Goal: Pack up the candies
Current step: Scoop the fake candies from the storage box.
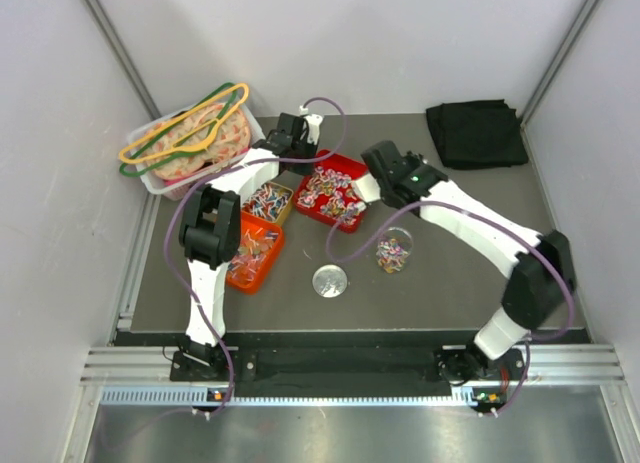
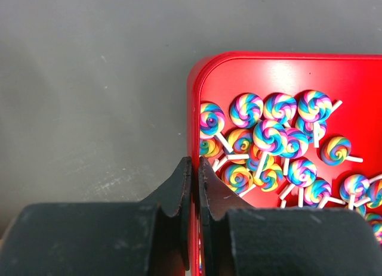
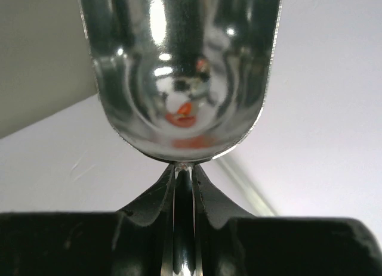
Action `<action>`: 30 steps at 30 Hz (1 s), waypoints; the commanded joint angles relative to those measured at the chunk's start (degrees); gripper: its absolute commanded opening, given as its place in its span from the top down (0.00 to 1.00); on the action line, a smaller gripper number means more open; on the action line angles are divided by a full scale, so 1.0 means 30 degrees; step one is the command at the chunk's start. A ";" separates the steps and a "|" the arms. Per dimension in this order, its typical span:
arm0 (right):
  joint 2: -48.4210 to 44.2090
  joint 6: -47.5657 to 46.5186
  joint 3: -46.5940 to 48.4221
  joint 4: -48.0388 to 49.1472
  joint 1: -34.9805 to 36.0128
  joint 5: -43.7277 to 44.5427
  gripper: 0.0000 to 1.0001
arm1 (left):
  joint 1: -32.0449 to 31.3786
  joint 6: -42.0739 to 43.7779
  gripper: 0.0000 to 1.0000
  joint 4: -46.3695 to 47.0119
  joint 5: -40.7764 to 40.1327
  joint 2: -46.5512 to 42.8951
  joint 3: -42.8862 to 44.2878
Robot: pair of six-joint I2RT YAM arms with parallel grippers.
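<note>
Through the left wrist camera, the left gripper [image 2: 194, 164] has its two fingers drawn close together with the wall of the red tray [image 2: 197, 85] pinched between them. A strip of red shows in the slot. The candies [image 2: 268, 136], small rainbow-swirl lollipops on white sticks, lie heaped in that tray just ahead and to the right of the fingertips. Bare grey table [image 2: 89, 109] lies to the fingers' left.

The right wrist camera shows what that view cannot. The right gripper [image 3: 184, 168] is clamped on the thin handle of a shiny metal scoop [image 3: 179, 67], whose bowl stands just beyond the fingertips against a pale wall. The metal gives only blurred reflections with an orange smudge, so I can't tell whether it carries anything.

Only the overhead camera takes in the whole table. The two grippers meet the red tray from opposite ends, left gripper at one end and right gripper at the other. More candies lie in a tan tray [image 1: 291, 201] and an orange tray [image 1: 250, 279], both behind the left gripper along its arm. A few more sit in a clear jar [image 1: 396, 235] behind the right gripper, beside its forearm. A round lid [image 1: 330, 281] lies flat near the jar. Off to the left gripper's side is a white bin [image 1: 150, 183] of hangers, and well off to the right gripper's side a folded black cloth [image 1: 478, 135].
</note>
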 commanded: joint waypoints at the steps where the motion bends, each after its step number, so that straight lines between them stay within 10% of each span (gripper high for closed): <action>1: 0.2699 -0.2641 0.2236 0.5183 -0.0337 -0.0339 1.00 | 0.0011 -0.0165 1.00 0.0825 0.1971 -0.1302 0.1118; 14: 0.7889 -0.5631 0.4551 0.8967 -0.0719 -0.0315 1.00 | 0.0098 0.0831 1.00 0.0383 0.2821 -0.0978 0.1208; 23: 0.6805 0.1306 0.6397 0.3087 -0.0922 -0.2540 1.00 | 0.0303 0.0510 1.00 0.0501 0.3377 -0.1184 0.1031; 30: 0.5343 0.2901 0.5027 0.4503 -0.2856 -0.2139 1.00 | 0.0362 0.0421 1.00 0.0325 0.3468 -0.1066 0.1442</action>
